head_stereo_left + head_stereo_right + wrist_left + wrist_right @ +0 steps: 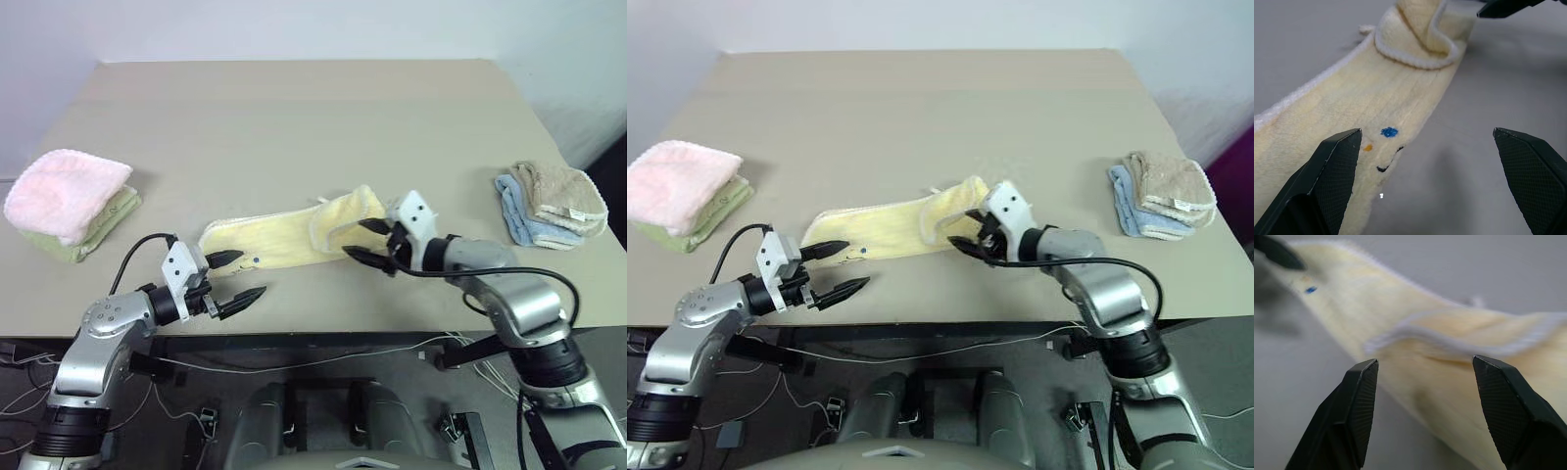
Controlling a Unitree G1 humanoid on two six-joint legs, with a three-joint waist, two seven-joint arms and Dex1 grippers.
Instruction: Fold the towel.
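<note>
The broad beige table [313, 127] carries everything. Near its front edge, roughly midway across, lies the long, narrow pale yellow terry-cloth towel [284, 240], stretched flat for most of its length, with its right end flopped back over itself in a loose fold (the whitish stitched edging curls round that fold, seen in the left wrist view). Small blue and orange marks sit near its left end.

At the table's left side rests a fluffy pink towel on a folded green one [64, 201]; at the right side a beige towel lies on a light blue one [551, 203].

The right end effector [364, 241] is at the towel's folded end, its two black fingers apart with the fold just ahead of them and nothing clamped between. The left end effector [235, 277] is at the towel's left end, its fingers spread wide, one fingertip [229, 258] over the towel's corner and the other off the cloth, over bare table; it grips nothing.
</note>
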